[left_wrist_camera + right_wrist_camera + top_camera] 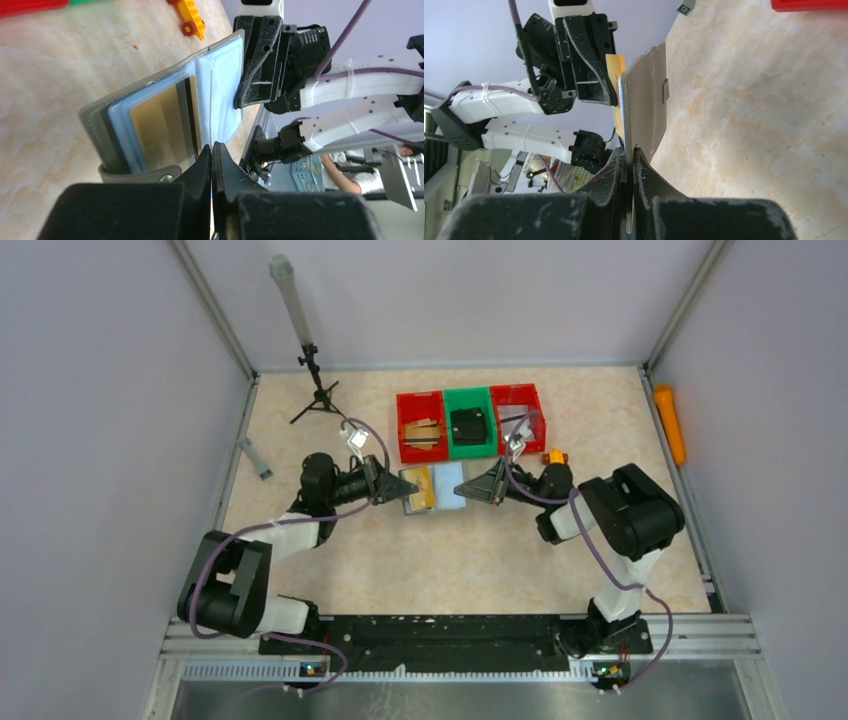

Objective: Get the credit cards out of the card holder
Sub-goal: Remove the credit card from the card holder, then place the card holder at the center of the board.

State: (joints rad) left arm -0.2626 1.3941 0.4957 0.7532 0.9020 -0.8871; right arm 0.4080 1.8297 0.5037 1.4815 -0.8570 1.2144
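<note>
The card holder (pixel 446 487) lies open between my two arms, its grey cover (pixel 95 125) and pale blue pockets (pixel 222 85) showing. A gold credit card (pixel 160 120) sits in a pocket of its left half, and also shows in the top view (pixel 423 488). My left gripper (pixel 213 148) is shut on a thin sheet standing edge-on inside the holder; I cannot tell whether it is a card or a pocket leaf. The right gripper (pixel 631 151) is shut on the edge of the holder's grey right cover (pixel 647 110).
Behind the holder stand two red bins (pixel 400 430) (pixel 515 390) with a green bin (pixel 470 392) between them that holds a black boxy object. A yellow toy (pixel 555 456) lies near the right wrist. A tripod (pixel 315 380) stands back left, an orange cylinder (pixel 669 423) far right.
</note>
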